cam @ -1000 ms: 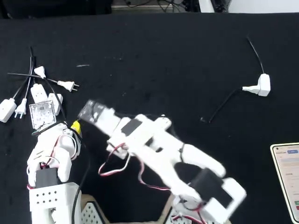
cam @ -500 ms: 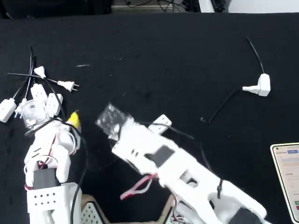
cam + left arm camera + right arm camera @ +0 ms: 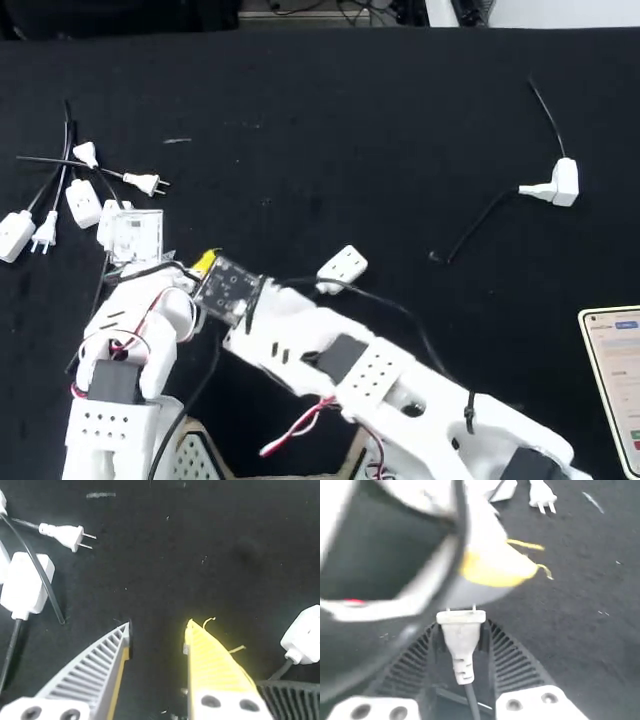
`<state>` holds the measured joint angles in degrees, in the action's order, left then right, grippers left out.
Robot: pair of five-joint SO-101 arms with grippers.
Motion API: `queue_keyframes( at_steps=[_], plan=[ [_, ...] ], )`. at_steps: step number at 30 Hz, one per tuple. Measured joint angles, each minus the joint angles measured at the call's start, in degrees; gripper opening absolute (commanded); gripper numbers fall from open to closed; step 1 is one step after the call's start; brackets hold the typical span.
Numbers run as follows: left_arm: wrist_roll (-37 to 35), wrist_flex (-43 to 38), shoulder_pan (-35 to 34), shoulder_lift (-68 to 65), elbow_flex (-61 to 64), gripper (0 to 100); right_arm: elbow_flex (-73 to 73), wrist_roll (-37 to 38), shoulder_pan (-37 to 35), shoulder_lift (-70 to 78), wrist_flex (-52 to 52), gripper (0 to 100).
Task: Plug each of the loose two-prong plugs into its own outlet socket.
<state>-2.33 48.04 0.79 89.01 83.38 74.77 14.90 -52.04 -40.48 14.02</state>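
The two-prong plug (image 3: 460,636) is a light, hard plastic body with a thin, limp black cord trailing from its back. It should weigh almost nothing, but its smooth moulded sides could twist in a grip, and the cord is likely to drag and tug when the arm swings. The flat flanks of the body, behind the prongs, are the place to hold it, leaving both prongs free for the socket.

That is how it sits. The right gripper (image 3: 461,626) has its black ribbed jaws clamped on the two sides of the body. The plug is centred between them, prongs pointing out past the tips and the cord running back toward the wrist. The prongs are thin and would probably bend if pushed in crooked.

The plug hangs over the near-left part of the surface (image 3: 330,110), its prongs close to the yellow jaw of the left gripper (image 3: 157,627). That gripper's jaws stand apart with nothing between them.

The nearest outlet socket (image 3: 342,267) lies just beside the right arm, toward the middle of the surface, with neither gripper touching it. It looks light and unanchored, so I judge it will slide under the plug unless something steadies it. Another loose plug (image 3: 64,533) and a second socket (image 3: 24,584) lie near the left edge.
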Motion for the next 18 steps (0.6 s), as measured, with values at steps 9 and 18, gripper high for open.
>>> queue_keyframes(
  at_steps=[9,18],
  plan=[
    [2.02,0.00,-2.73,0.00,1.14,18,0.09,0.00,-0.88,-3.25,0.88,1.0],
    [2.20,-0.18,-4.57,0.44,1.14,18,0.09,0.09,-1.14,-19.43,13.45,1.0]
  ],
)
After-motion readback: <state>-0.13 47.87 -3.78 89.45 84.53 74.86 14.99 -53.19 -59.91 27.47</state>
